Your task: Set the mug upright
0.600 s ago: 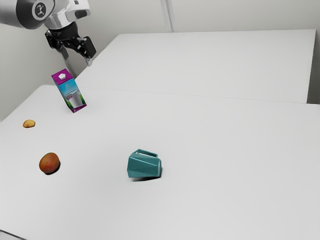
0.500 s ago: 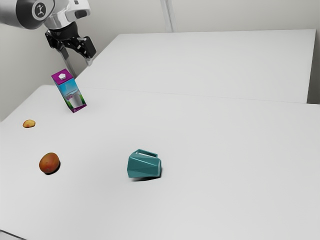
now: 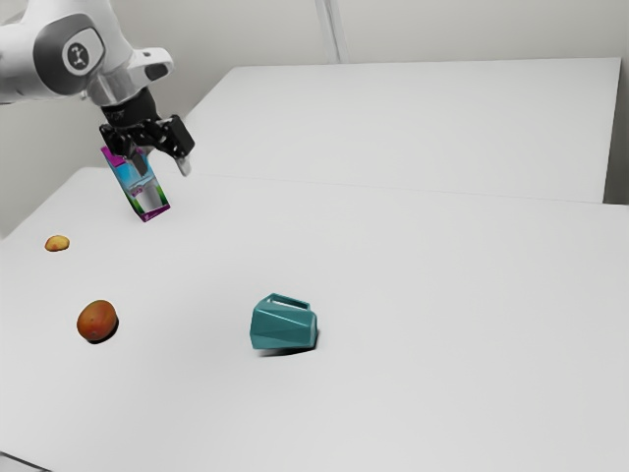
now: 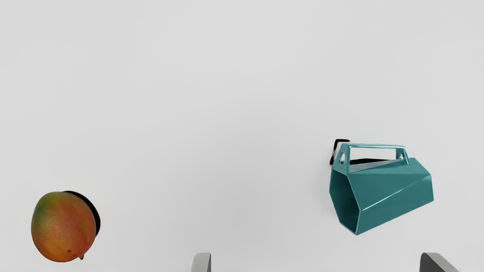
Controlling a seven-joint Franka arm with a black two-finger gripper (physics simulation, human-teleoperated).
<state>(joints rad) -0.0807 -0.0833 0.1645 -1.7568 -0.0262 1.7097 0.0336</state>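
Small yellow lump (image 3: 57, 243): at the exterior view's far left, resting on the worktop (image 3: 423, 295), well apart from the mug; it likely has no part in the job.
Mango (image 3: 97, 322): resting on its rounded side, as its shape makes it do; off to one side, so it should not hinder work on the mug.
Carton (image 3: 147, 200): partly behind the claw in the exterior view; whether it stands straight or leans, I cannot tell. Probably just a bystander.
Claw (image 3: 162, 169): released, its fingers wide apart with nothing gripped between them. It hangs above the worktop, and that spread would suit taking hold of the mug's body or handle.
Mug (image 3: 284, 323): on the worktop, to the exterior view's right of the mango, lying on its side rather than upright. Its flat facets probably stop it rolling. The mouth end is the one nearer the mango; the handle (image 4: 378, 146) sticks out from the body, its shadow apart from it, so some of it seems clear of the surface. Righting it likely calls for a grip and a turn onto its base.
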